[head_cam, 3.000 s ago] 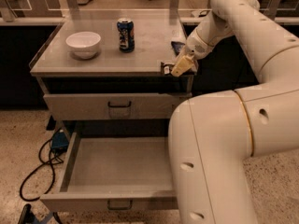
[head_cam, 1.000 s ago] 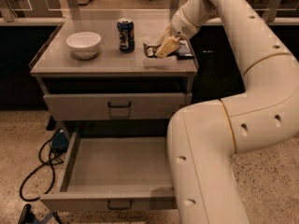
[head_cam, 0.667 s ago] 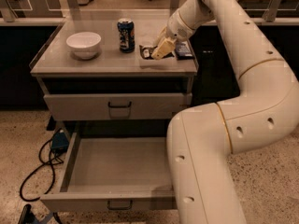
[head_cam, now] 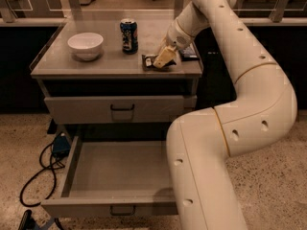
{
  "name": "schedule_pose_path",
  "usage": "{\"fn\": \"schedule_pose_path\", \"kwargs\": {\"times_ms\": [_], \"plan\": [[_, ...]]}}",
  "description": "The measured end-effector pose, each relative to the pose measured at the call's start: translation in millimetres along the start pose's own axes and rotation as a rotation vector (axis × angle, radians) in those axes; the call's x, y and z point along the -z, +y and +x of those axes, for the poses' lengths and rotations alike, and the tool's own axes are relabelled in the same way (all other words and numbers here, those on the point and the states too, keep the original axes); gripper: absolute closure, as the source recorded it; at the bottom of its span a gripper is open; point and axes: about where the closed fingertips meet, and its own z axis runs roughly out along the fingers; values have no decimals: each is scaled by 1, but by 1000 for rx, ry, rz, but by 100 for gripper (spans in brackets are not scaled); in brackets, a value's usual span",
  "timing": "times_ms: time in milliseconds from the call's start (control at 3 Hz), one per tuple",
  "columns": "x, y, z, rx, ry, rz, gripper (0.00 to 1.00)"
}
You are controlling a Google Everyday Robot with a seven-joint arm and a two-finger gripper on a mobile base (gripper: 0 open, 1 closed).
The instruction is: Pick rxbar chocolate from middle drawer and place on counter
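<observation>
The gripper (head_cam: 163,57) sits low over the near right part of the counter (head_cam: 96,67), its fingers around the rxbar chocolate (head_cam: 148,61), right of a blue soda can (head_cam: 128,35) and white bowl (head_cam: 86,45), above the open middle drawer (head_cam: 120,169).

Robotics lab: robot hand (head_cam: 163,58) at counter (head_cam: 109,64), glass-panelled bench (head_cam: 21,22)

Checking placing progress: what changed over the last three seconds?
The gripper carried the rxbar chocolate from the front right corner of the counter leftward, then lowered it toward the top, right of the can. Whether it has let go is unclear. The bowl, can and the open middle drawer stayed put.
</observation>
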Motion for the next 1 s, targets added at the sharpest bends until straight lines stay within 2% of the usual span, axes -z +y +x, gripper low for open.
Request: {"fn": "schedule_pose_path", "kwargs": {"times_ms": [333,1000], "plan": [[0,0,0,0,0,0,82],[0,0,0,0,0,0,36]]}}
